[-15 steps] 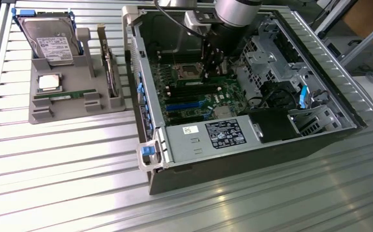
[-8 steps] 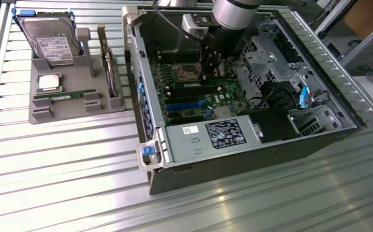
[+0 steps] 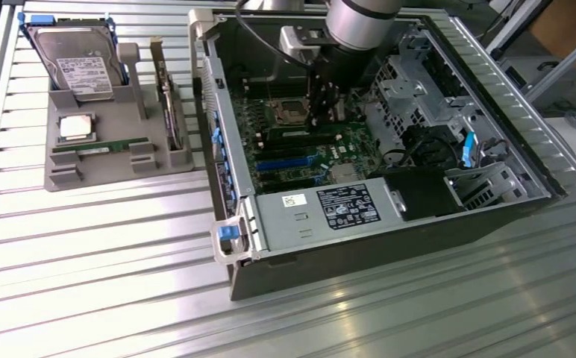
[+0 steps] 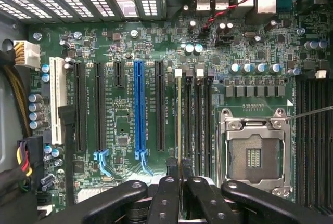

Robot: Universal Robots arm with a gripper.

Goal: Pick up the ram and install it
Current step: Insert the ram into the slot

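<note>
Wrist view: end effector (image 4: 179, 182) gripping ram (image 4: 179, 125) edge-on, nearly closed, hovering over memory slot (image 4: 188, 115) beside CPU socket (image 4: 254, 154); keeping stick vertical, parallel to slot.

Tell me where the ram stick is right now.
The thin green ram stick stands edge-on in the shut hand, over the black memory slots beside the empty silver processor socket.
</note>
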